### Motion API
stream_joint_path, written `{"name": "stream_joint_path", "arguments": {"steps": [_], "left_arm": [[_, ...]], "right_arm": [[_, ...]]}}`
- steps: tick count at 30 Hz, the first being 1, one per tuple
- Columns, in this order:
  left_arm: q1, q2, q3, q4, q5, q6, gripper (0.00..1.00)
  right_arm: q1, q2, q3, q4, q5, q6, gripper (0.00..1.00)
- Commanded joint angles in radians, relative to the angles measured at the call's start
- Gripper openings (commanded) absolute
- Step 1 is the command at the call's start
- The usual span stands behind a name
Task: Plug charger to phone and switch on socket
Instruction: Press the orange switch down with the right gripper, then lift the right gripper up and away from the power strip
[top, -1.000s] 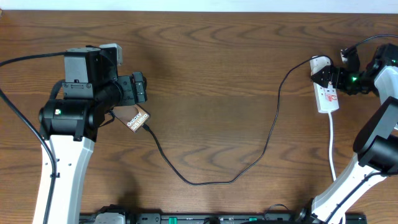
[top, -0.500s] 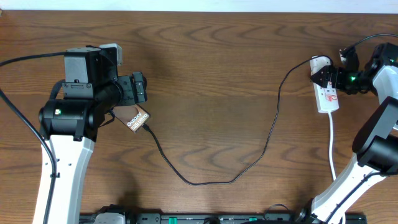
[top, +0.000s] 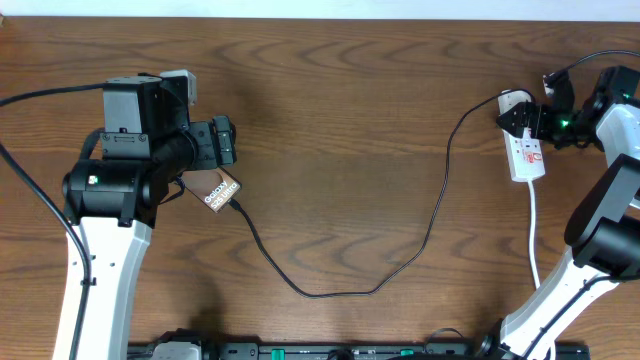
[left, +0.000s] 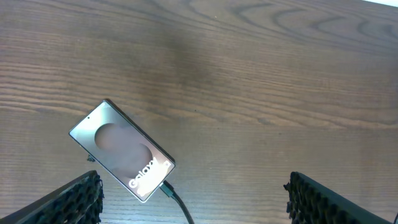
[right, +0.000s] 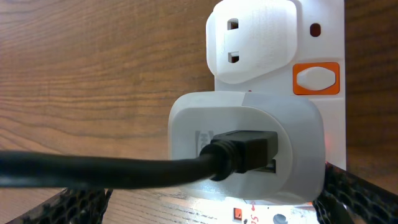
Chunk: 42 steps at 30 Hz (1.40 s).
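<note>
The phone (top: 222, 190) lies face up on the wooden table; the left wrist view shows its "Galaxy" lettering (left: 121, 151). The charger's connector tip (left: 166, 188) sits in the phone's lower end. The thin black charger cable (top: 340, 292) loops across the table to a white adapter (right: 249, 143) plugged into the socket (top: 527, 155). My left gripper (top: 224, 141) hovers open just beyond the phone, holding nothing. My right gripper (top: 522, 119) hangs open over the socket's far end, its fingers either side of the adapter. An orange switch (right: 316, 78) sits beside an unused outlet.
The socket's white cord (top: 534, 235) runs toward the table's front edge on the right. Thick black arm cables (top: 40, 95) trail off at the left. The right arm's base (top: 560, 300) stands at the front right.
The right wrist has edged slightly toward the socket's far end. The left arm, phone and cable have not moved.
</note>
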Motion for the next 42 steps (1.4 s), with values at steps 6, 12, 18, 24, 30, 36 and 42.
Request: {"name": "stream_joint_path", "arguments": {"steps": [6,12,18,24,30,36,42], "left_arm": [[-0.002,-0.004,0.004,0.0,0.006,0.013,0.91],[-0.002,-0.004,0.004,0.0,0.006,0.013,0.91],[-0.002,-0.004,0.004,0.0,0.006,0.013,0.91],[-0.002,-0.004,0.004,0.001,0.006,0.013,0.91],[-0.002,-0.004,0.004,0.0,0.006,0.013,0.91],[-0.002,-0.004,0.004,0.001,0.006,0.013,0.91],[-0.002,-0.004,0.004,0.0,0.006,0.013,0.91]], "right_arm": [[0.069,0.04,-0.043,-0.02,-0.067,0.101,0.96],[0.066,0.026,-0.026,-0.012,0.098,0.213,0.96],[0.065,-0.04,-0.023,-0.012,0.155,0.251,0.98],[0.065,-0.101,-0.023,-0.027,0.243,0.311,0.98],[0.065,-0.176,-0.023,-0.041,0.34,0.389,0.98],[0.065,-0.315,-0.023,-0.066,0.433,0.445,0.98],[0.065,-0.548,-0.023,-0.126,0.517,0.531,0.99]]}}
